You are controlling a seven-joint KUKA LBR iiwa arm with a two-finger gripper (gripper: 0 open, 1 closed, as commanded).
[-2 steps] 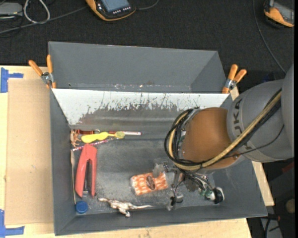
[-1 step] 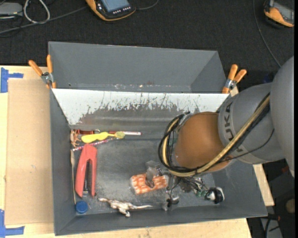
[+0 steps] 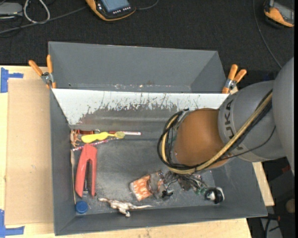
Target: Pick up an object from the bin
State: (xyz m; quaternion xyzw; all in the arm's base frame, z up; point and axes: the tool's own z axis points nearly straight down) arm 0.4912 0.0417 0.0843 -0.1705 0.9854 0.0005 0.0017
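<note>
My gripper (image 3: 167, 184) reaches down from under the arm's orange cover into the front middle of the bin. Its dark tip sits right beside an orange-and-white crumpled packet (image 3: 141, 188), touching or nearly touching the packet's right edge. A small black, white and green object (image 3: 214, 195) lies just right of the gripper on the bin floor. A beige lizard-like toy figure (image 3: 122, 205) lies in front of the packet, near the front wall.
A red stapler lies along the left wall, with a blue cap (image 3: 81, 208) at its near end. A yellow-handled utensil (image 3: 103, 136) rests by the back left. The arm and its cables cover much of the bin's right half.
</note>
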